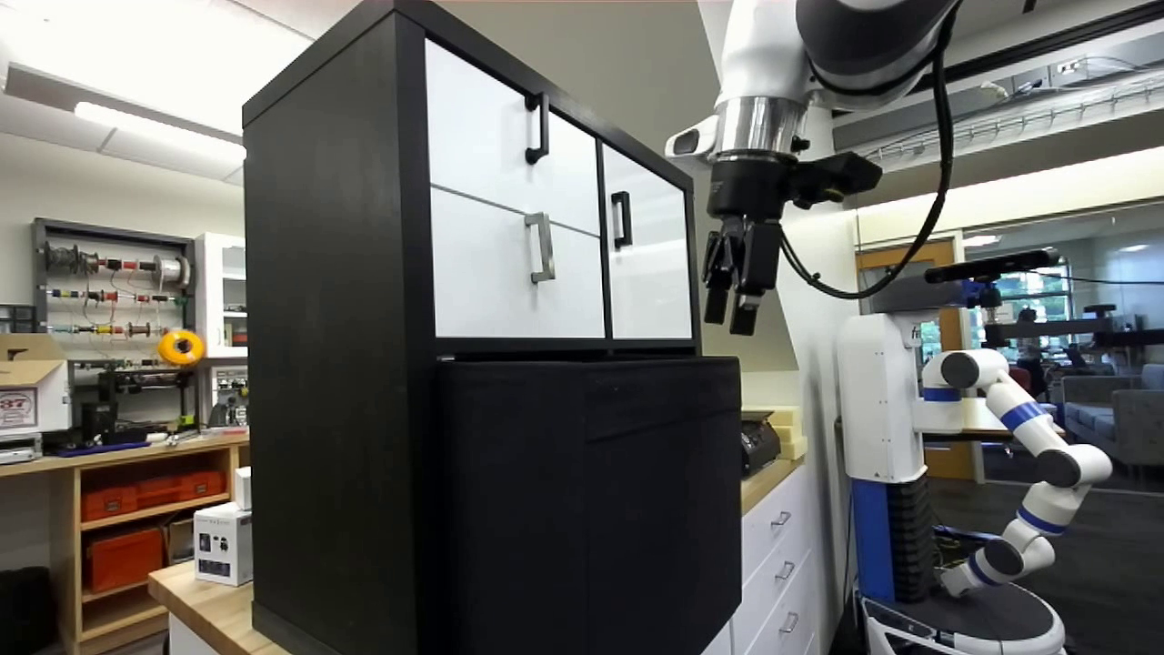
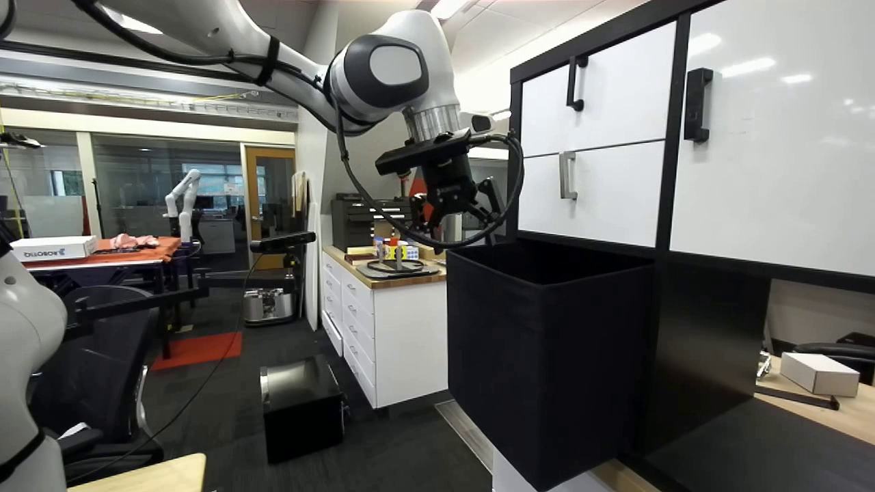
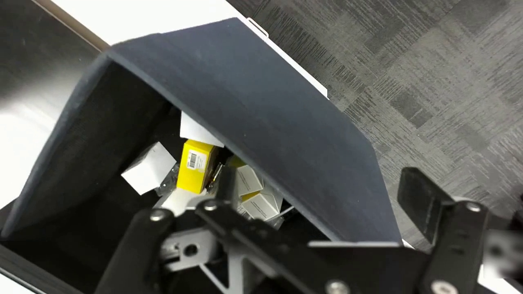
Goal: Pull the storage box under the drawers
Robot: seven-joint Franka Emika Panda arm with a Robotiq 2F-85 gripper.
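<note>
The storage box, a plain black bin, juts out below the drawers in both exterior views. Its open top and front wall show in the wrist view. The white-fronted drawers above it look shut in both exterior views. My gripper points down in front of the cabinet, near the box's front rim. In the wrist view its fingers are spread wide with nothing held. The front wall passes between them, one finger over the inside, one outside. I cannot tell if they touch.
White boxes and a yellow box lie inside the bin. A black cabinet frame surrounds the drawers. A white counter unit with items on top stands behind. A second robot stands off to the side.
</note>
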